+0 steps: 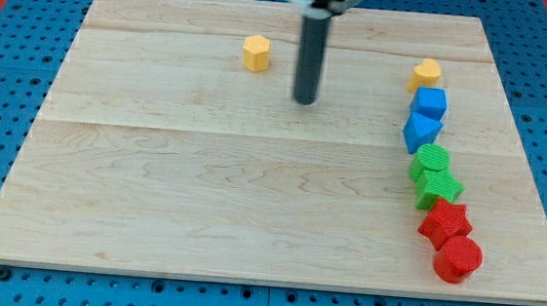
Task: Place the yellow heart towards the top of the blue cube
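Counter [202, 196]: pale wooden board on a blue pegboard base.
Rod, dark, upright; my tip [305, 101] rests on bare wood in the upper middle, apart from every block. It is a plain tool with no jaws, gripping nothing.
Red cylinder [458, 258]: lowest of a column along the view's right.
Red star [444, 223]: touching the cylinder from above.
Green star [438, 188], green cylinder [431, 162]: next up the column, close together.
Blue block [420, 131], shape unclear, and blue cube [430, 102] above it.
Yellow heart [424, 75]: just above the cube, seemingly touching, at the column's head.
Yellow hexagon [256, 52]: alone, upper left of my tip
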{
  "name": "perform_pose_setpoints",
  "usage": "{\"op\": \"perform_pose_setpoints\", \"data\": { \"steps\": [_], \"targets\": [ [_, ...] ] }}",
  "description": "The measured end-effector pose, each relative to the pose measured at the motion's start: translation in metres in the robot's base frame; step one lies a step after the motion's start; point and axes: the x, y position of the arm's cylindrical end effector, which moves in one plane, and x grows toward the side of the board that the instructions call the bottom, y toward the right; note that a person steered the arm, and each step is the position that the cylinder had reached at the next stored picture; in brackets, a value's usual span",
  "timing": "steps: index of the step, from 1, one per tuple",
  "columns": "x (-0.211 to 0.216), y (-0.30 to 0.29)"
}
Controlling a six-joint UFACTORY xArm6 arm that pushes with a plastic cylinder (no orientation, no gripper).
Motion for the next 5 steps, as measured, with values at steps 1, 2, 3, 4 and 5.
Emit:
{"op": "perform_pose_setpoints", "data": {
  "steps": [1,2,3,4,5],
  "targets": [
    [-0.060,-0.042],
    [-0.113,-0.027],
    [-0.116,-0.096],
    [-0.149,-0.111],
    [-0.143,-0.056]
  ]
}}
